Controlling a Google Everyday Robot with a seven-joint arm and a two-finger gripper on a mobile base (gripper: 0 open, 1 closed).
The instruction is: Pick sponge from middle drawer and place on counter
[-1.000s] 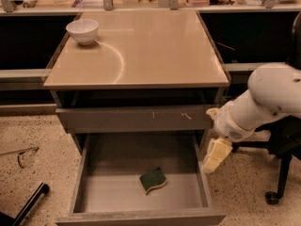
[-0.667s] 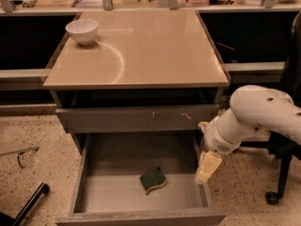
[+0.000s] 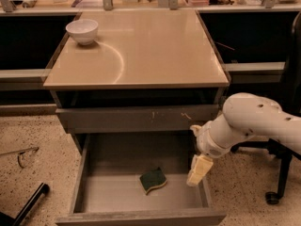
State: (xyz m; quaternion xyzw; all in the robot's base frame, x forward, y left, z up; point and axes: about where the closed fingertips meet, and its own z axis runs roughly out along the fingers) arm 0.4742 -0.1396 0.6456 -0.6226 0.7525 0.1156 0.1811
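Since the small wavy sponge [image 3: 153,180], green-faced over yellow foam, lies in the wide grey middle drawer [image 3: 108,194] pulled open beneath the glossy beige counter [image 3: 160,46], my cream pincer [image 3: 194,179] hangs near its right, apart from it, and it is wide open.

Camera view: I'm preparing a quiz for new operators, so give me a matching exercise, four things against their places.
Things:
1 sponge
2 white bowl
3 claw
4 scratched drawer front

Places:
A by the right wall of the middle drawer
B back left of the counter
C just under the counter
D on the floor of the middle drawer

Pairs: 1-D, 2-B, 3-A, 4-C
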